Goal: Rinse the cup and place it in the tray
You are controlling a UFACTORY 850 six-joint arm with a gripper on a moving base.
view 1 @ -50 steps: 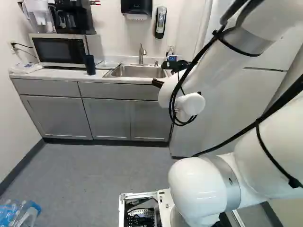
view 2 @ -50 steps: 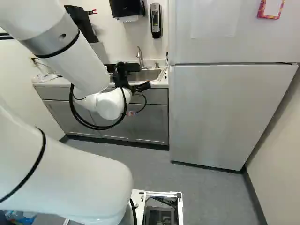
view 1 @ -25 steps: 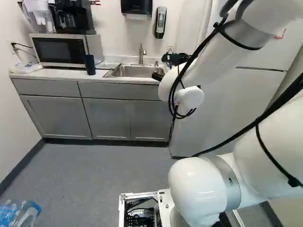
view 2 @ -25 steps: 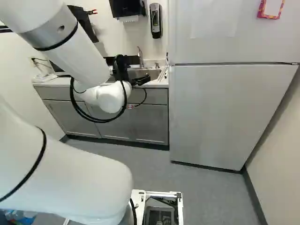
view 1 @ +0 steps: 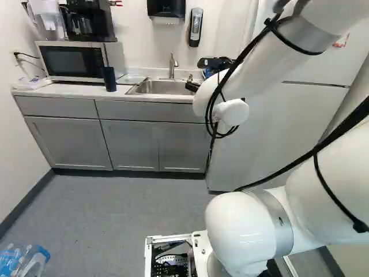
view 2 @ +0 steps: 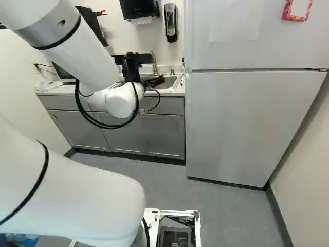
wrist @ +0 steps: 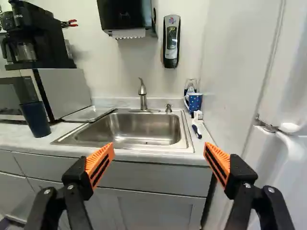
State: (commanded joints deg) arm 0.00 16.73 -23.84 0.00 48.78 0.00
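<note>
Fingers (wrist: 100,163) stood wide apart, empty, short of sink (wrist: 168,148). Dark cup (wrist: 35,119) sat upright by microwave (wrist: 64,91), tray (wrist: 88,114) between microwave and sink, blue mug (wrist: 194,102) opposite; intended cup looked uncertain. Clipping dark cup sideways could've tipped it off counter (wrist: 17,139).

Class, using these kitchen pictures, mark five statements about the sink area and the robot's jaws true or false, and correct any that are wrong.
1. The coffee maker stands on top of the microwave. True.
2. The jaws are closed around the patterned mug. False: they stand wide apart, and the patterned mug is beyond them, beside the sink.
3. The flat tray lies between the microwave and the sink. True.
4. The dark tumbler stands in the sink. False: the dark tumbler is on the counter by the microwave.
</note>
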